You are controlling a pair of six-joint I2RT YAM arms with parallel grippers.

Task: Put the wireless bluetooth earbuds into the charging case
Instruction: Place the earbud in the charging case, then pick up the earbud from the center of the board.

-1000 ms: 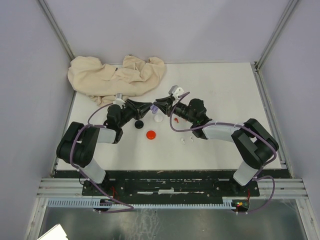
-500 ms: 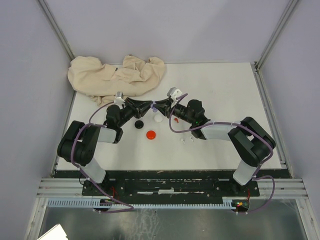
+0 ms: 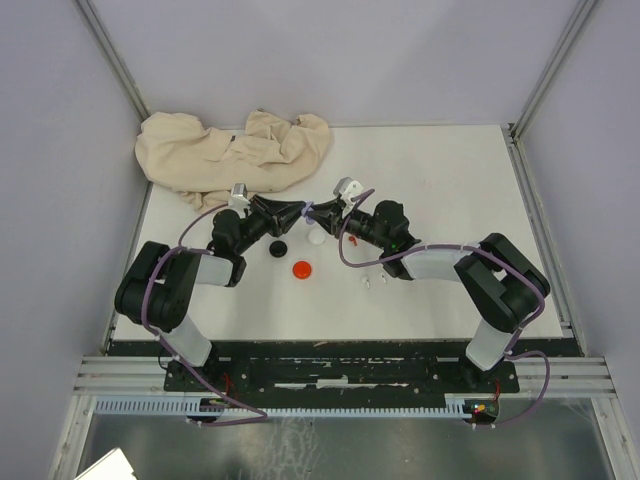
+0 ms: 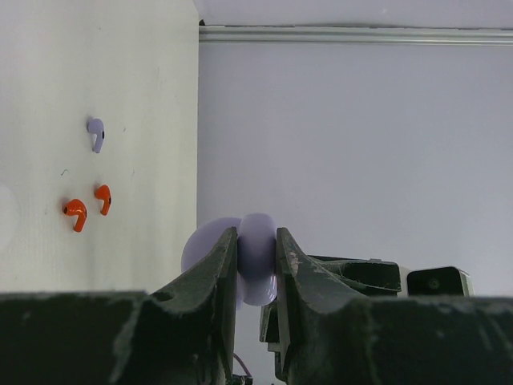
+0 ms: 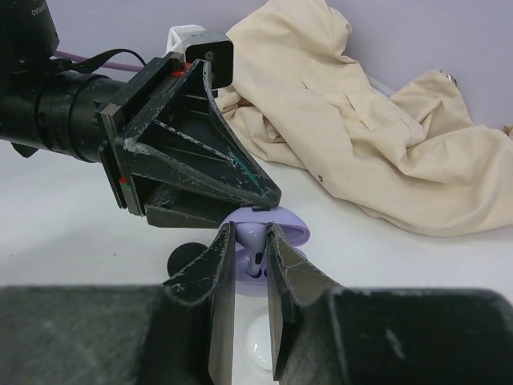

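My left gripper (image 3: 301, 212) (image 4: 256, 247) is shut on the purple charging case (image 4: 258, 261) (image 5: 288, 221), held off the table with its lid open. My right gripper (image 3: 320, 211) (image 5: 250, 241) is shut on a purple earbud (image 5: 256, 238), stem down, at the case's open mouth right against the left fingers (image 5: 200, 172). Loose on the table lie another purple earbud (image 4: 96, 133), two red earbuds (image 4: 74, 214) (image 4: 103, 198) and two white earbuds (image 3: 368, 283).
A crumpled beige cloth (image 3: 230, 150) (image 5: 361, 112) covers the far left of the table. A red disc (image 3: 301, 268), a black disc (image 3: 279, 247) and a white disc (image 3: 316, 238) (image 5: 256, 345) lie just below the two grippers.
The right gripper has edged down with the purple earbud, closing on the case. The left arm has barely moved.
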